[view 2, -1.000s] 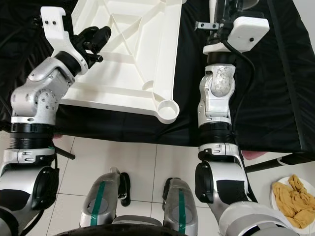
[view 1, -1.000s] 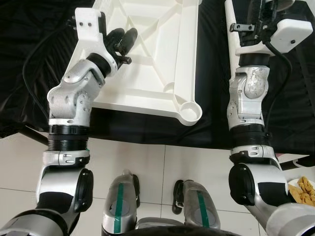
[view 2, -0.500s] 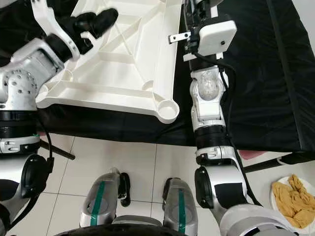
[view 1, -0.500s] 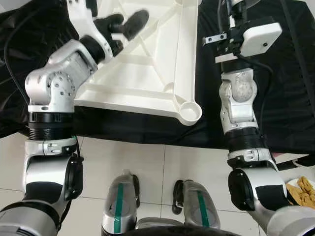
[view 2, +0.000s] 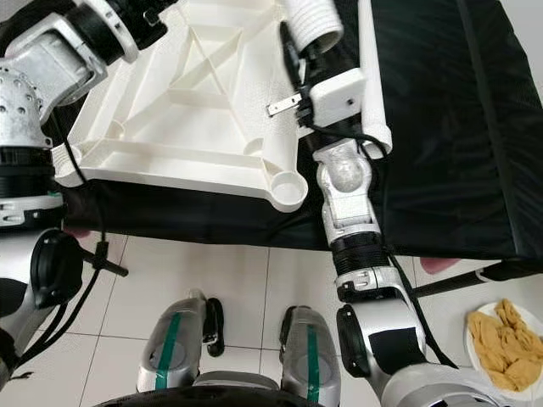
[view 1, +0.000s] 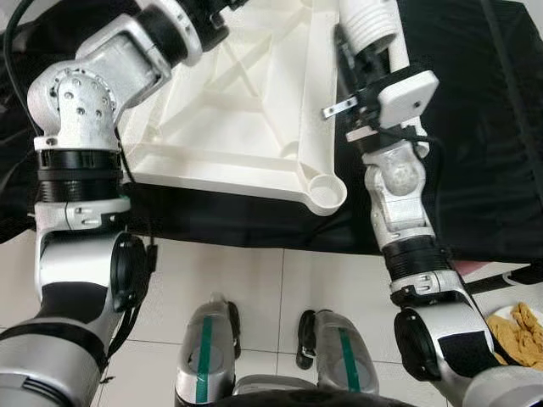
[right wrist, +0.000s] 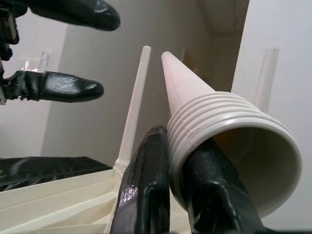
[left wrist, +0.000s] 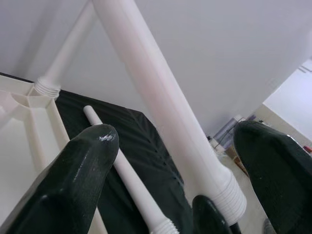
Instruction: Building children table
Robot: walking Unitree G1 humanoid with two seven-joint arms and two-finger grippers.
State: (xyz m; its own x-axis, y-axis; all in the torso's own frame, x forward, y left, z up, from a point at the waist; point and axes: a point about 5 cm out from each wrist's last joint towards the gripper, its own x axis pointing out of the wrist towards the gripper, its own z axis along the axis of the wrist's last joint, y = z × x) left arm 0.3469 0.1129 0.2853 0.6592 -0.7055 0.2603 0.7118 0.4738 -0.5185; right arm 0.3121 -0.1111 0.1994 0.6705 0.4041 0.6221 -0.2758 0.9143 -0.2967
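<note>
Nearest the camera, the robot's two legs are standing on the tiled floor (view 1: 254, 280), and one plate with a crumpled yellow-brown rag (view 2: 502, 337) is sitting on the tiles at the far right. Beyond them, a black cloth (view 2: 441, 127) is covering the surface, its near edge hanging over the floor. One white children's table top (view 1: 246, 110) is lying upside down on the cloth, ribs upward, with an empty round corner socket (view 1: 327, 188) just beside the cloth's near edge.

The right gripper (right wrist: 180, 190) is descending beside that top's right edge, its jaws clenched around the ribbed, hollow end of one white table leg (right wrist: 219, 136). Another leg (view 2: 373, 76) is lying loose on the cloth just beside it. Farther off, the left gripper (left wrist: 175, 161) is hovering over the top's far part, jaws released and spread wide. At least one more leg (left wrist: 48, 87) is standing in a far corner socket. Bare cloth is lying open to the right.
</note>
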